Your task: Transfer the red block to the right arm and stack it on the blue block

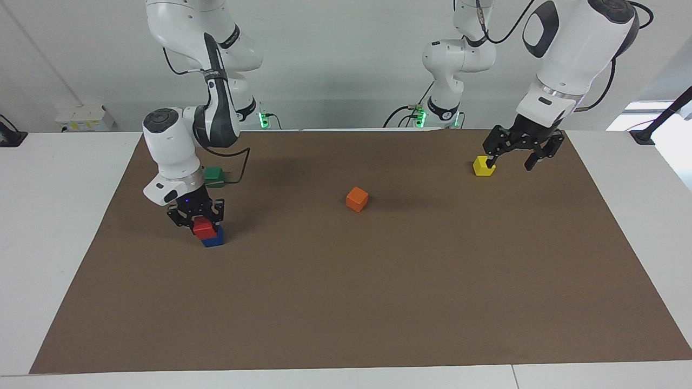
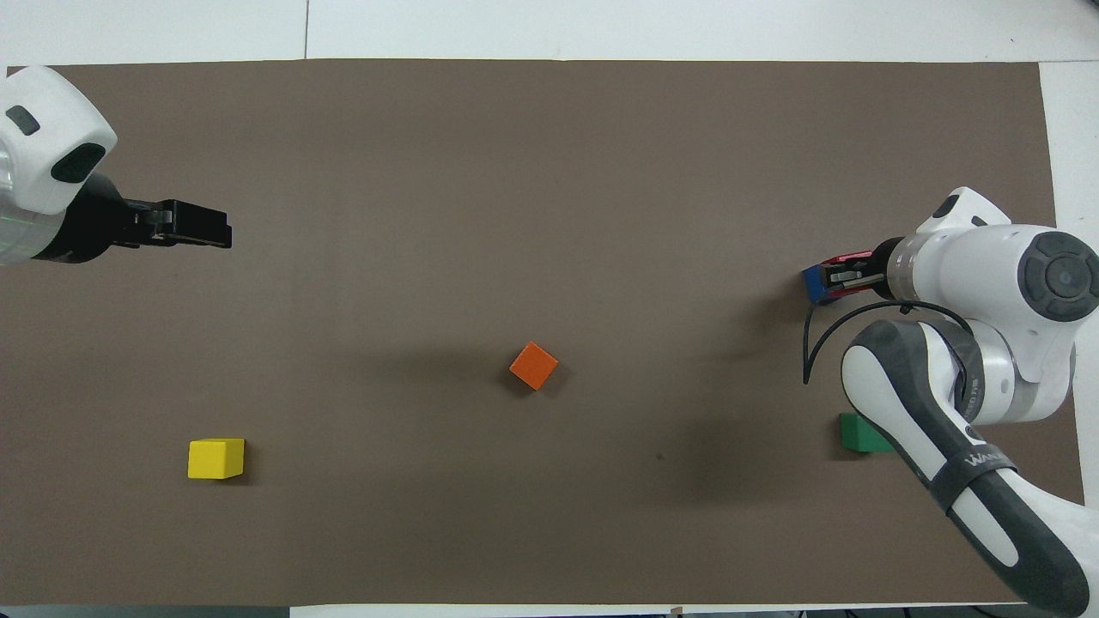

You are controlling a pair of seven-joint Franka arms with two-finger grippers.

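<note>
red block (image 1: 204, 228) sits on blue block (image 1: 213, 238), gripped between right hand (image 1: 198, 220) fingers.

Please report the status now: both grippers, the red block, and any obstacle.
Right gripper shut on red block, seated on blue block. Left gripper open, raised, waiting over the mat near the yellow block. Nothing in the way.

Green block (image 1: 214, 174) half hidden by right arm (image 1: 173, 156).

red block (image 1: 204, 228) | atop blue block (image 1: 213, 239) | right arm's (image 1: 172, 156) end
</note>
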